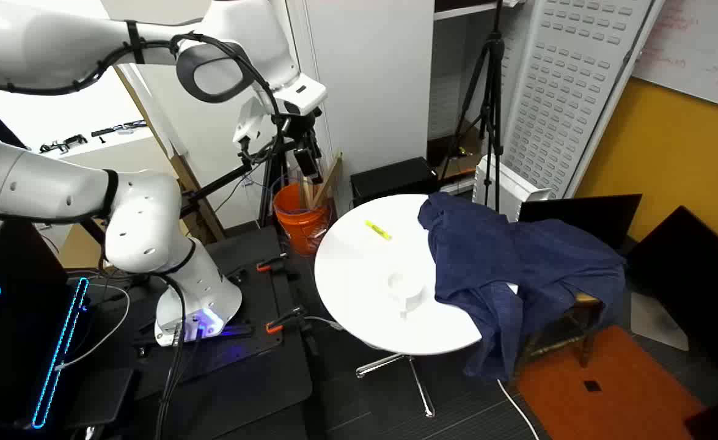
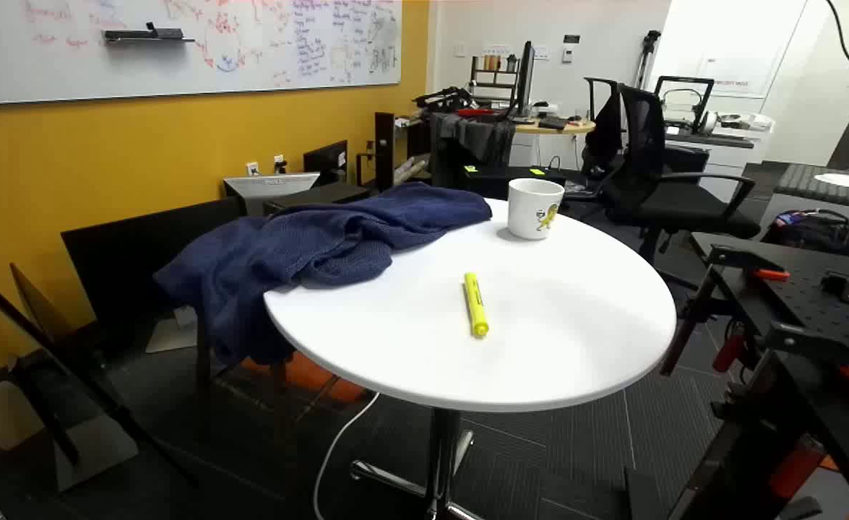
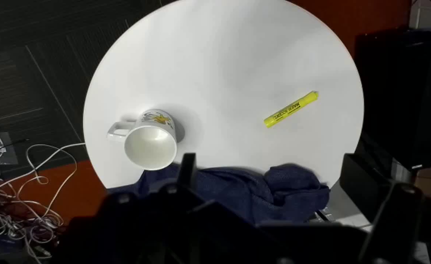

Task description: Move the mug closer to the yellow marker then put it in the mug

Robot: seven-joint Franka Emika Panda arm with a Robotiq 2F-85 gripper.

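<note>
A white mug (image 1: 404, 292) with a small printed picture stands upright on the round white table. In an exterior view it is near the table's far edge (image 2: 534, 211), and it also shows in the wrist view (image 3: 151, 146), its handle pointing left. A yellow marker (image 1: 377, 230) lies flat on the table, apart from the mug; it shows in an exterior view (image 2: 475, 305) and in the wrist view (image 3: 291, 109). My gripper (image 1: 310, 164) is raised above and off the table's side. In the wrist view its fingers (image 3: 269, 161) are wide apart with nothing between them.
The round white table (image 2: 576, 354) carries a navy cloth (image 1: 487, 256) along one side, draped onto a chair. The cloth also shows in the wrist view (image 3: 237, 190). An orange bucket (image 1: 302, 220) and a black tripod (image 1: 490, 110) stand beyond the table.
</note>
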